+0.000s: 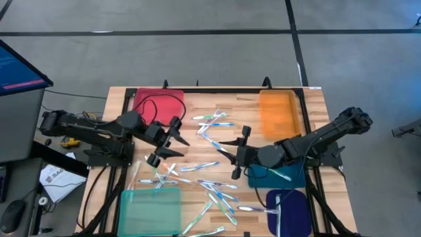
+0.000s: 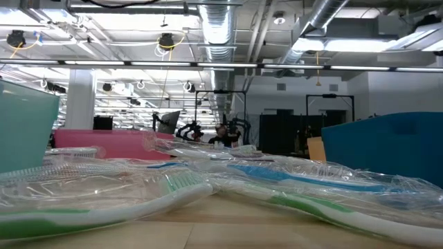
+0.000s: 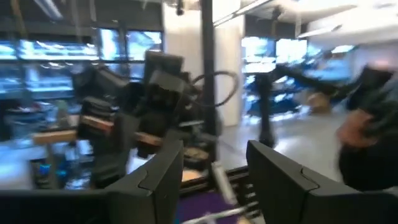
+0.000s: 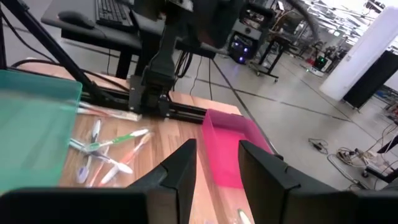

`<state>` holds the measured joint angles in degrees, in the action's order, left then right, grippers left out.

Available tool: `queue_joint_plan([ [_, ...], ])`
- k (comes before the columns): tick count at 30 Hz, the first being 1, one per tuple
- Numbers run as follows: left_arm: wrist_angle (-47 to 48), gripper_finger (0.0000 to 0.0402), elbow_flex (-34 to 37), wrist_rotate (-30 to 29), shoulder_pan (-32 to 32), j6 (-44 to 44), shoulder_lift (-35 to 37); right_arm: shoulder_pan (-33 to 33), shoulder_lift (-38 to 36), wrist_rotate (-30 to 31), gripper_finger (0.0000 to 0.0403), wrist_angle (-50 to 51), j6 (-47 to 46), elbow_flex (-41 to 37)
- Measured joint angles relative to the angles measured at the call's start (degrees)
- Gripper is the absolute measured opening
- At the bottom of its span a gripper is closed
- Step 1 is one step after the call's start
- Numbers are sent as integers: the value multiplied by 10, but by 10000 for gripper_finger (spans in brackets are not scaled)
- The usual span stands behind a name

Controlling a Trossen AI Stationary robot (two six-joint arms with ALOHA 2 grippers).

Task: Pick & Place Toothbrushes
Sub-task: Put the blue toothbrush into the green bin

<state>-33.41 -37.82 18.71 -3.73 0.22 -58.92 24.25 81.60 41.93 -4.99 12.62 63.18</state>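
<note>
Several toothbrushes (image 1: 214, 187) lie scattered on the wooden table between the two arms, some in clear wrappers (image 2: 208, 183). One toothbrush (image 1: 279, 174) lies in the dark teal tray (image 1: 263, 178) and another (image 1: 276, 207) in the blue tray (image 1: 296, 210). My left gripper (image 1: 172, 139) hangs above the table's left middle, open, with nothing between its fingers (image 3: 214, 152). My right gripper (image 1: 240, 151) hangs above the table's middle, facing the left one, its fingers a little apart and empty (image 4: 217, 149). Neither gripper shows in the low view.
A pink tray (image 1: 158, 102) with a black cable over it stands at the far left, an orange tray (image 1: 279, 112) at the far right, and a light green tray (image 1: 150, 209) at the near left. A monitor (image 1: 20, 69) and papers sit off the table's left.
</note>
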Motion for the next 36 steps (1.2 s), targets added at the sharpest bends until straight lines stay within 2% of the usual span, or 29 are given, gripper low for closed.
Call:
queue_joint_plan([
  [2,8,172,1,-4,0,20,-5,-1,0,1,113,-3,0,0],
  [13,52,172,1,-33,4,-15,-21,-31,2,1,113,15,-36,0],
  [16,50,172,1,9,3,-53,-18,-35,2,1,113,16,-36,0],
  [21,17,172,1,157,0,-65,-6,-42,2,0,113,20,-36,0],
  [24,8,172,0,218,-12,-65,12,-45,2,-8,113,39,-48,0],
  [28,10,172,0,249,-39,-67,16,-45,3,-16,113,43,-50,0],
  [36,-7,172,1,254,-93,-66,16,-50,3,-19,113,47,-38,0],
])
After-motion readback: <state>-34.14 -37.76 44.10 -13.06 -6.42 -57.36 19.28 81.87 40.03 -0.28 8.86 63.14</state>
